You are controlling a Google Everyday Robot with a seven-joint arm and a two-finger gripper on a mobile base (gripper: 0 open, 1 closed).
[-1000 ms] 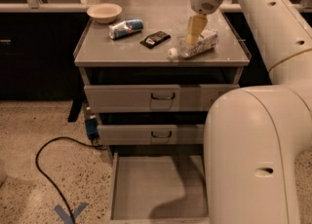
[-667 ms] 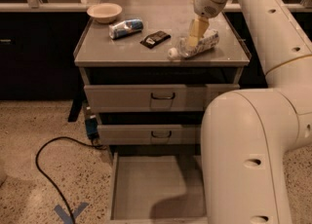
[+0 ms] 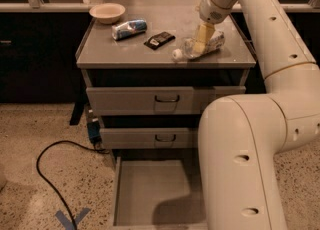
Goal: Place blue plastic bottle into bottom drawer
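- closing on the blue plastic bottle (image 3: 189, 49) looks like the step in hand: the claw (image 3: 202, 41) hangs right over its middle, near the right end of the worktop (image 3: 125, 51).
- whether the claw is wide, narrow or already clamped on the bottle, i cannot tell.
- a grip across the label band, square to the bottle's long axis, seems best; thin plastic probably dents, and may slip sideways if pinched close to the cap.
- a straight lift before any swing would keep it off the black packet (image 3: 159, 39) and the can (image 3: 129, 28) lying to its left.
- the bottom drawer (image 3: 145, 189) stands pulled out at floor level, with grey floor showing; its right side is hidden behind the arm, so lowering toward the visible left part seems safer.
- the bottle lies on its side, with the white cap pointing front-left; the body is clear and has a pale label with faint bluish print.
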